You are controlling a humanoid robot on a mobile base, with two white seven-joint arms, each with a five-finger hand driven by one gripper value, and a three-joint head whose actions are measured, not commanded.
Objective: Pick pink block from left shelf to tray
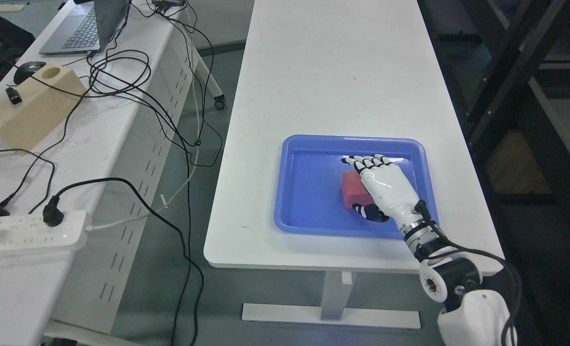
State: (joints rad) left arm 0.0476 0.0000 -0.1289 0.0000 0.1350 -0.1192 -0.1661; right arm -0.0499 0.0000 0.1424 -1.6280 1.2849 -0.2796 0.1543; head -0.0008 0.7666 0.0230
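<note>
A pink block lies in the blue tray on the white table, at about the tray's middle. My right hand comes in from the lower right and lies over the block's right part. Its fingers are stretched out past the block's far edge. The thumb sits by the block's near edge. The fingers look relaxed, not clamped on the block. The hand hides the block's right side. The left arm does not show.
A dark shelf frame stands along the table's right side. A second white table at the left carries a laptop, a wooden box, a power strip and several cables.
</note>
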